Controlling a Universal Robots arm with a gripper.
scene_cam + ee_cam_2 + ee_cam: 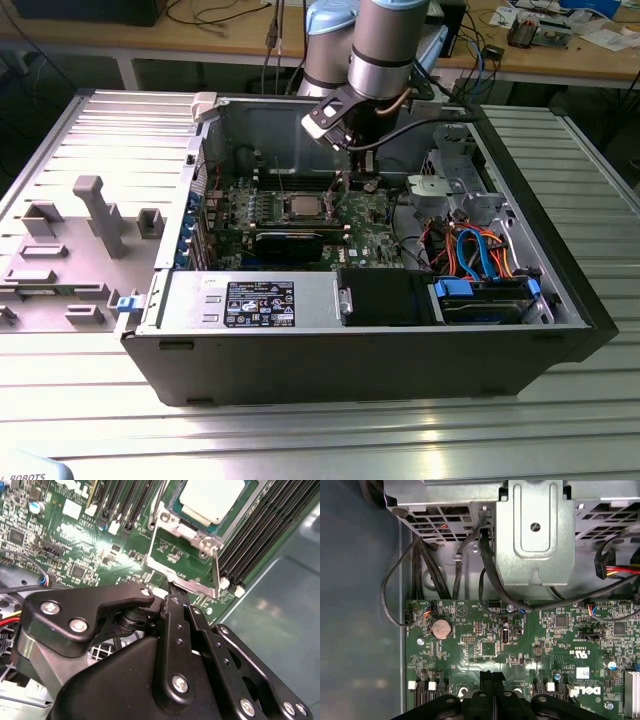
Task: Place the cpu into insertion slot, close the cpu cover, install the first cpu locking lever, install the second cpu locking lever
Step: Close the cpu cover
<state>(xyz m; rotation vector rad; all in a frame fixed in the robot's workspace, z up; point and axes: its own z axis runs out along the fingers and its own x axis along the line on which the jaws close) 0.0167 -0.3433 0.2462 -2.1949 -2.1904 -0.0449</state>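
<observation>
An open black computer case (350, 350) is seen lying on a ribbed metal worktop (320, 440). A grey robot arm (385, 40) is lowered into the case from above, over the green motherboard (485, 645).

The cpu (212, 499), a small square with a pale metal top, is seated flat in the insertion slot (166, 515). In the exterior view it is found near the middle of the board. Long black memory slots (265, 525) are set just beside the socket.

The cpu cover (185, 581), a thin silver frame with a large square window, is tilted up and open, hinged at the socket's edge. Green board is seen through its window.

The black pincer (172, 596) is placed at the cover's free edge. Its fingers (485, 676) are pressed together with no gap between them, and they are not pinched on that edge.

In the first wrist view, a round coin battery (440, 628) is seen on the board, and a grey metal drive cage (535, 540) with black cables is seen beyond it.

A grey moulded fixture (80, 230) is set on the worktop at the exterior view's left, beside the case.
</observation>
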